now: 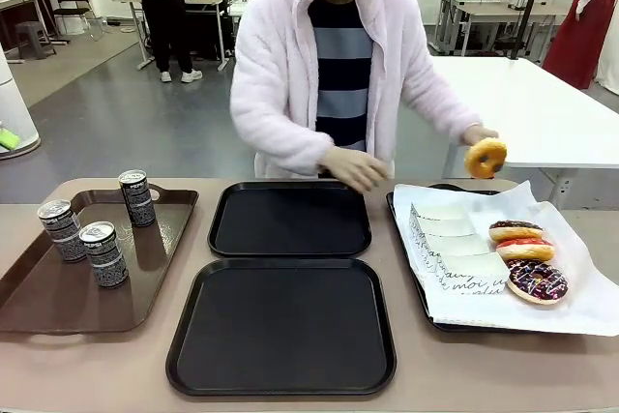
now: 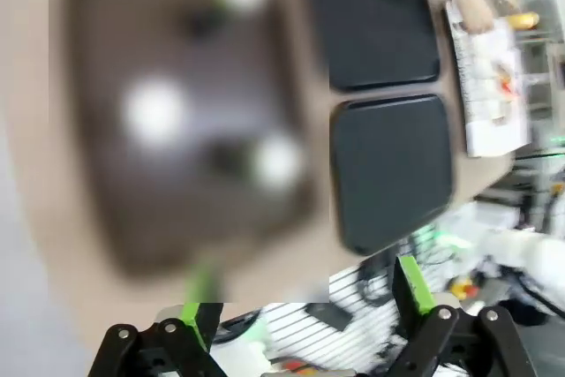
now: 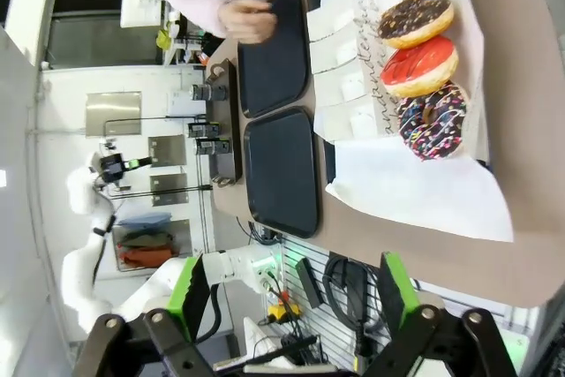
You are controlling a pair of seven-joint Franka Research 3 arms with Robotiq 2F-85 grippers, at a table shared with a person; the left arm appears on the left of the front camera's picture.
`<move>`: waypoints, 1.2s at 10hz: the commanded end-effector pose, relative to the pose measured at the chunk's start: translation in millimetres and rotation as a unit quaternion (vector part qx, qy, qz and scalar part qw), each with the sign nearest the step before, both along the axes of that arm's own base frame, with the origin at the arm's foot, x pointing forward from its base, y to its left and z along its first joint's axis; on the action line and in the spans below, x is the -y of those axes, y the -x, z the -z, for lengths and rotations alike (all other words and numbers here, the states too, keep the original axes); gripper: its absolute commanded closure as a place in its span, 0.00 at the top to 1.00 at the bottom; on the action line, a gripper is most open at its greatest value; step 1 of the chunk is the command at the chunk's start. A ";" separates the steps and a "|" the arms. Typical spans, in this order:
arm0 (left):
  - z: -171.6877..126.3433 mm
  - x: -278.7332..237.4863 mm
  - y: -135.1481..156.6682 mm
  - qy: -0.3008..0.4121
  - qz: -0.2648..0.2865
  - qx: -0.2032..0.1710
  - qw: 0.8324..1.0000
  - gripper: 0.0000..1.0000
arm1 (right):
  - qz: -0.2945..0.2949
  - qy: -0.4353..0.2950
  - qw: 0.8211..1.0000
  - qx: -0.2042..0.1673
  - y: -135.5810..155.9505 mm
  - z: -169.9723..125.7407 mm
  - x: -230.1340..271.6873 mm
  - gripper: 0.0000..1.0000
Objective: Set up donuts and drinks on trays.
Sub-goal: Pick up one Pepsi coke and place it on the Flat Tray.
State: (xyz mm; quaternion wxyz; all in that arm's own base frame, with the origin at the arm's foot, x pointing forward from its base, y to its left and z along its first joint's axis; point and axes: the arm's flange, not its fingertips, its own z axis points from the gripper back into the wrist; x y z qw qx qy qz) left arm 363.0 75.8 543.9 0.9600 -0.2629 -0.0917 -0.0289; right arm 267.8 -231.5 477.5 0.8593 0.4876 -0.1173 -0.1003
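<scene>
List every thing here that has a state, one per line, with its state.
Near black tray: empty.
Far black tray: empty.
Three cans: upright on the brown tray.
Plain donut: held up in the person's hand, off the table.
Three iced donuts: lying on the white paper, unsleeved.
Paper sleeves: flat, in a row.
Left pincer: open, holding nothing.
Right pincer: open, holding nothing.

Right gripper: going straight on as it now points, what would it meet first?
Probably the nearer black tray, which lies straight ahead of the right gripper. Depth is unclear, so the edge of the table may come first.
</scene>
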 end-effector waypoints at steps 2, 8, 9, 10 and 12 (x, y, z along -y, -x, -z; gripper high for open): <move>19.4 72.6 5.6 -0.214 0.008 -0.035 0.976 1.00 | -0.001 -0.008 1.000 0.007 0.2 1.7 0.1 1.00; 73.0 152.6 3.6 -0.270 -0.017 0.028 0.962 1.00 | -0.001 -0.008 1.000 0.007 0.2 1.7 0.1 1.00; 69.4 161.4 14.0 -0.300 0.007 0.009 0.954 1.00 | -0.001 -0.008 1.000 0.007 0.2 1.7 0.1 1.00; 69.4 161.4 14.0 -0.300 0.007 0.009 0.954 1.00 | -0.001 -0.008 1.000 0.007 0.2 1.7 0.1 1.00; 69.4 161.4 14.0 -0.300 0.007 0.009 0.954 1.00 | -0.001 -0.008 1.000 0.007 0.2 1.7 0.1 1.00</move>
